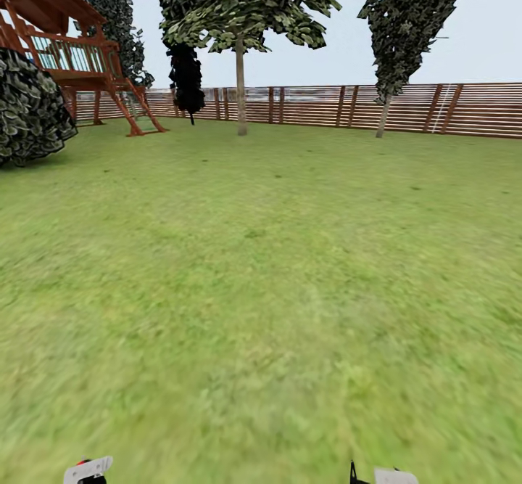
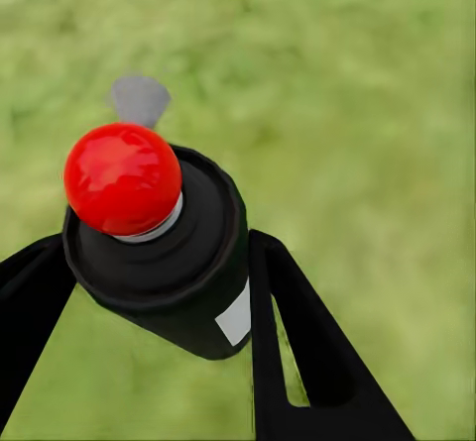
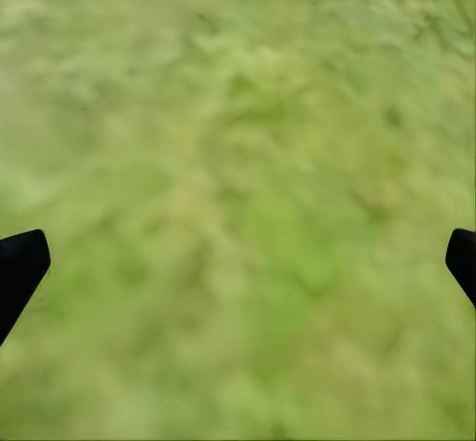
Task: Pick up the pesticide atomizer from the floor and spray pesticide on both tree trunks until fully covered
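left gripper pinches the black red-capped pesticide atomizer; a loose pinch could drop it crossing the grass.

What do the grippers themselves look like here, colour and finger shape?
In the wrist views, both grippers have matte black fingers. The left gripper's fingers are flat tapering blades, one with a long slot cut through it. The right gripper's fingertips are angled. The head view shows grey-white housings at its lower edge.

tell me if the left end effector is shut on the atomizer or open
Shut on it: in the left wrist view the black fingers sit against both sides of the atomizer, above the grass.
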